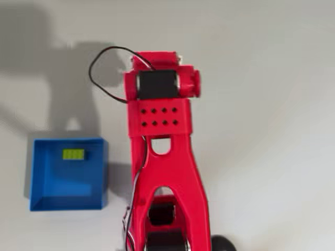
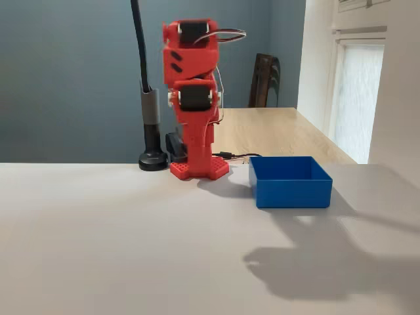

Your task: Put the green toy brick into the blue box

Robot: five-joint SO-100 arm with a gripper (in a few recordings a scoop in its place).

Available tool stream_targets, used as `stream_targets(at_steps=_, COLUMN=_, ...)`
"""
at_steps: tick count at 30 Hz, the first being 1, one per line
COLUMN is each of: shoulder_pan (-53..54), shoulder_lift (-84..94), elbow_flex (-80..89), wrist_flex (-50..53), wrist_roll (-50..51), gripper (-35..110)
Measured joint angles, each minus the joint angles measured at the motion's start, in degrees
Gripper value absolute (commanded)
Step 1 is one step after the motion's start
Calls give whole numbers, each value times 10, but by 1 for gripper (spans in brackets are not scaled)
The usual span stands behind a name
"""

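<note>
Claw state cannot be determined: the red arm (image 1: pixel 162 157) is outstretched and its fingers are hidden. Overhead, the green toy brick (image 1: pixel 73 154) lies on the floor of the blue box (image 1: pixel 44 178), toward 12 o'clock, at the arm's 9 o'clock. Judged light, rigid and smooth; grip across the long sides. On the counter (image 2: pixel 131 249), the task appears complete.

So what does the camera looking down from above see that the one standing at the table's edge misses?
From above, you look into the blue box and see the green toy brick lying on its floor near the far wall. From the table's edge, you see the box's outer walls, plus a black pole on a round base, a wooden table and a window. Both show the outstretched red arm beside the box.
</note>
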Motion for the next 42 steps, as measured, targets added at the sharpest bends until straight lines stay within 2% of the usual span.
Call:
stream_targets(at_steps=23, shoulder_pan=4, shoulder_lift=594, elbow_flex=608, wrist_flex=-93, wrist_roll=-39, gripper=0)
stream_targets(at_steps=29, shoulder_pan=14, shoulder_lift=666, elbow_flex=704, wrist_flex=-120, wrist_roll=-50, gripper=0)
stream_targets(at_steps=42, shoulder_pan=11, shoulder_lift=717, elbow_flex=724, wrist_flex=-126, wrist_roll=-49, gripper=0)
